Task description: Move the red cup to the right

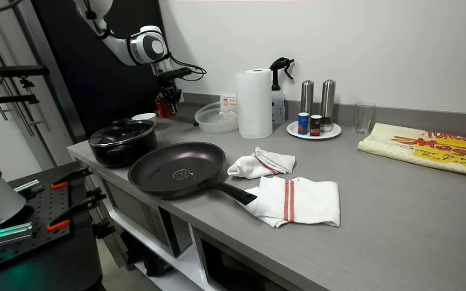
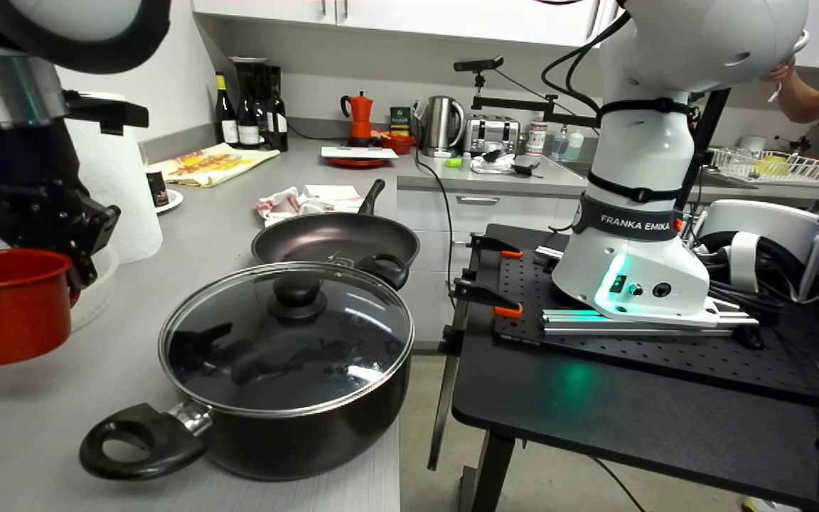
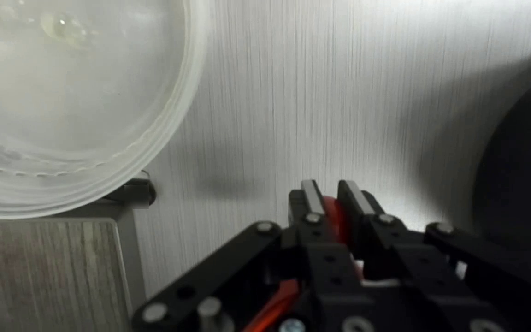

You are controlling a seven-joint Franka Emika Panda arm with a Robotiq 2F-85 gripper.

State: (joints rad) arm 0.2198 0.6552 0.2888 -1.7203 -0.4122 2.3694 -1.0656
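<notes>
The red cup (image 1: 164, 109) is at the far end of the counter in an exterior view, partly covered by my gripper (image 1: 173, 106). It also shows in an exterior view (image 2: 11, 313) at the left edge, upright and cut off by the frame. It appears held a little above the counter, with a faint shadow below. In the wrist view, my gripper (image 3: 329, 188) has its fingers close together around a red part of the cup (image 3: 335, 214) that looks like a handle. More red rim shows at the lower edge; most of the cup is hidden there.
A black lidded pot (image 2: 288, 355) and frying pan (image 1: 180, 169) stand near the counter's front edge. A clear plastic bowl (image 3: 76, 92), paper towel roll (image 1: 255, 105) and spray bottle (image 1: 278, 105) stand by the wall. A white bowl (image 1: 145, 117) is close to the cup.
</notes>
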